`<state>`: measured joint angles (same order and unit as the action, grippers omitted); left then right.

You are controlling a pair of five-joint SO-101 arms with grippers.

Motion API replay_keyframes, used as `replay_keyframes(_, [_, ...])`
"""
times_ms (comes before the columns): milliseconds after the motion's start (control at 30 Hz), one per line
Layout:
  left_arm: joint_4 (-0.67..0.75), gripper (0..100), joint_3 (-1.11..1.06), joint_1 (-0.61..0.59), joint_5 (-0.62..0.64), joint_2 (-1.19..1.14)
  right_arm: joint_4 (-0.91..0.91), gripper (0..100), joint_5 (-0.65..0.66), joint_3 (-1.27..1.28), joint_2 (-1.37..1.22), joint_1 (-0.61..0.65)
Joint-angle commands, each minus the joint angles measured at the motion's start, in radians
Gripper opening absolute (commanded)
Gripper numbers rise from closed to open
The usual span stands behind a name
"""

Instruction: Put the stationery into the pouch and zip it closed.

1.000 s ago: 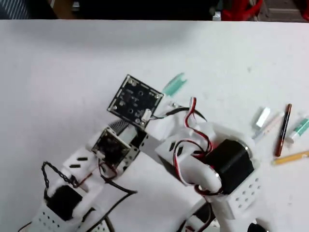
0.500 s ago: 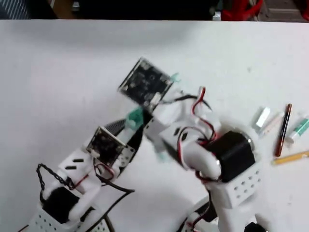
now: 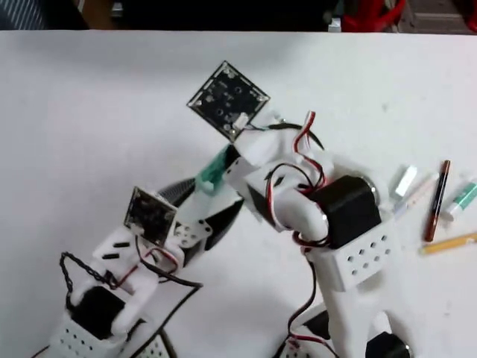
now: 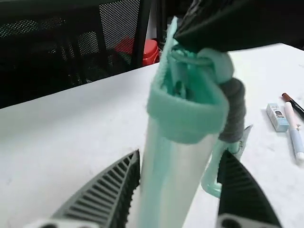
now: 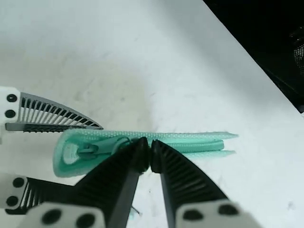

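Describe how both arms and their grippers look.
Both arms are white shells with black motor blocks. The left arm has a black cable. The right arm carries red, white and black wires and a perforated panel. Each wrist bears a square black circuit board. The left gripper and right gripper have black, ribbed, pointed fingers.
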<state>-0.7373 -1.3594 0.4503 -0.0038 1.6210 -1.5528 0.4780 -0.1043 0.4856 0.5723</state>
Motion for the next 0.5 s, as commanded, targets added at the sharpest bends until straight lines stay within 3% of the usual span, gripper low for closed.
replay_keyframes(0, [0.106,22,-0.031,0.047,0.003,-0.021,-0.001,1.8,0.002,0.009,-0.025,0.042])
replay_keyframes(133, [0.173,18,-0.064,0.038,0.002,-0.019,-0.004,1.8,0.002,0.012,-0.024,0.087])
replay_keyframes(267, [0.153,10,-0.069,0.047,0.002,-0.018,-0.007,1.8,0.002,0.014,-0.030,0.079])
replay_keyframes(367, [0.126,2,-0.063,0.047,-0.014,-0.015,-0.019,1.8,0.003,0.012,-0.024,0.048])
replay_keyframes(467, [0.118,2,-0.064,0.047,-0.061,-0.015,-0.007,1.8,0.003,0.005,-0.022,-0.010])
